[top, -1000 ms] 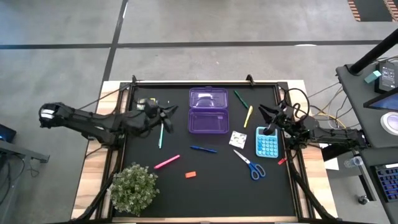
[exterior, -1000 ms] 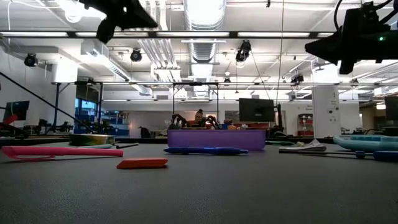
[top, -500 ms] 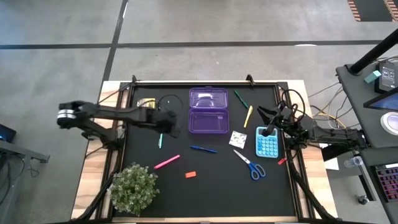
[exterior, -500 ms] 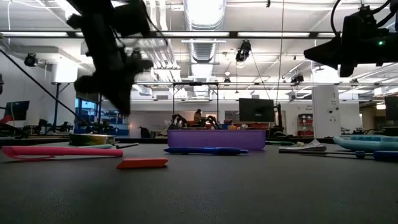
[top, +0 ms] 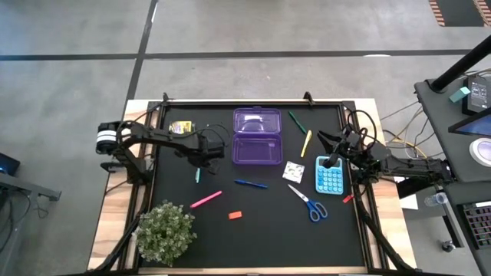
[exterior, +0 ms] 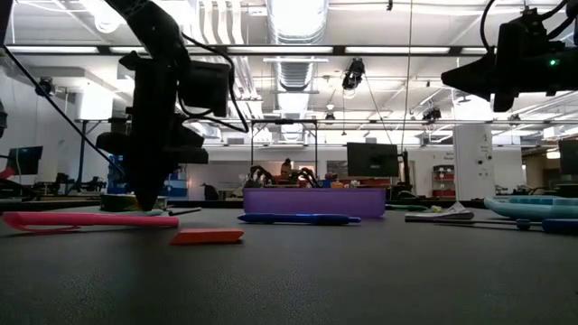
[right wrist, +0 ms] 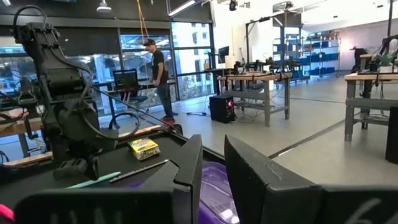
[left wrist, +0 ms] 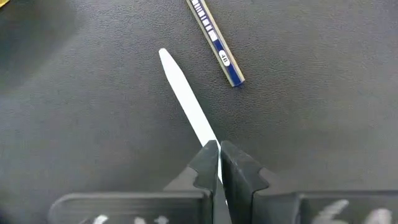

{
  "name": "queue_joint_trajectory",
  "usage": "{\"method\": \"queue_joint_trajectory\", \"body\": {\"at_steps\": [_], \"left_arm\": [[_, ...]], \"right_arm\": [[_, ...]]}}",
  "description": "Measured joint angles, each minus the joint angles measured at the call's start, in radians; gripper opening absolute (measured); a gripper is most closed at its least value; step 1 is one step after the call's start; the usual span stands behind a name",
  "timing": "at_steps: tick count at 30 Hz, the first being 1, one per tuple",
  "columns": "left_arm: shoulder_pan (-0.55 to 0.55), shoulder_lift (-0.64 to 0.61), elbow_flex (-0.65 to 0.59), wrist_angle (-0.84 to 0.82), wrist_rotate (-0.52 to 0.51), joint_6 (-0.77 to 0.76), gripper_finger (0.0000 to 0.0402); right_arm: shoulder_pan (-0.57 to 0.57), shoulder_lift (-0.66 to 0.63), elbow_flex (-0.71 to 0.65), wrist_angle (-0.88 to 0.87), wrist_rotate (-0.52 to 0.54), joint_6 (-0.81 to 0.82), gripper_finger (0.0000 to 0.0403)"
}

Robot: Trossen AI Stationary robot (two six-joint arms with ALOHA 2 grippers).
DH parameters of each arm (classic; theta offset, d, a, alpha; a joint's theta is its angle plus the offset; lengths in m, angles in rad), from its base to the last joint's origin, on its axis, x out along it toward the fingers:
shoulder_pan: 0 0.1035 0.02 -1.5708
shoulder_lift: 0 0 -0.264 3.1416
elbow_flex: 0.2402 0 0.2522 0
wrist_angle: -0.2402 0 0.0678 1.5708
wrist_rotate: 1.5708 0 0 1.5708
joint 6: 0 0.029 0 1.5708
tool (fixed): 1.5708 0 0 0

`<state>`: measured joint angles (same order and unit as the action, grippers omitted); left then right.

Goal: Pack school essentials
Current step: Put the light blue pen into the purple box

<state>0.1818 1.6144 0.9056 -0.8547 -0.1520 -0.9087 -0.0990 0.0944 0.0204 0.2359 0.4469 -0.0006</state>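
Observation:
A pale teal pen [top: 197, 175] lies on the black mat left of the open purple case [top: 257, 136]. My left gripper [top: 201, 159] stands down on the pen's far end, shut on it. In the low view that gripper [exterior: 149, 206] points straight down behind the pink marker [exterior: 86, 218]. My right gripper [top: 334, 150] hovers open over the blue calculator [top: 329, 176], touching nothing. Also flat on the mat are a crayon box [top: 180, 127], blue pen [top: 251, 183], scissors [top: 308, 203], red eraser [top: 235, 215], patterned square [top: 293, 171], yellow pen [top: 306, 142] and green pen [top: 295, 120]. My left gripper [left wrist: 219, 149] pinches the teal pen near its far end [left wrist: 208, 137] between its two fingertips. The fingers come from above, pointing down, and close across the pen. The pen lies flat on the mat, its long free part [left wrist: 183, 93] reaching out from the fingers.
A dark pen with a blue tip [left wrist: 214, 40] lies on the mat close to the held pen. A bushy potted plant [top: 165, 230] stands at the near left corner. A small red item [top: 347, 198] lies at the mat's right edge. A person [right wrist: 158, 74] stands in the room beyond.
My left gripper has swung from beside the crayon box toward the near edge and come down onto the far end of the teal pen. The pen lies where it lay. My right gripper has stayed over the calculator.

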Motion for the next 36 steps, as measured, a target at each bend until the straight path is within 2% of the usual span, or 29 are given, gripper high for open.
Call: {"method": "queue_joint_trajectory", "body": {"at_steps": [4, 11, 16, 20, 29, 36], "left_arm": [[0.000, -0.027, -0.001, 0.000, 0.001, 0.010, 0.0037], [0.000, -0.050, -0.025, 0.007, -0.039, -0.001, 0.0132], [0.002, -0.038, -0.055, 0.100, -0.060, 0.011, 0.0158], [0.002, -0.028, -0.061, 0.115, -0.062, 0.022, 0.0149], [0.000, -0.023, -0.088, 0.131, -0.058, 0.027, 0.0097], [0.000, -0.030, -0.094, 0.139, -0.063, 0.096, 0.0015]], "right_arm": [[0.000, 0.000, 0.000, 0.000, 0.000, 0.000, 0.0059], [0.000, 0.000, 0.000, 0.000, 0.000, 0.000, 0.0059], [0.000, 0.000, 0.000, 0.000, 0.000, 0.001, 0.0059], [0.000, 0.000, 0.000, 0.001, 0.000, 0.036, 0.0059], [0.000, 0.000, 0.000, 0.002, 0.000, 0.053, 0.0059], [0.000, 0.000, 0.000, 0.009, 0.000, 0.058, 0.0059]]}}
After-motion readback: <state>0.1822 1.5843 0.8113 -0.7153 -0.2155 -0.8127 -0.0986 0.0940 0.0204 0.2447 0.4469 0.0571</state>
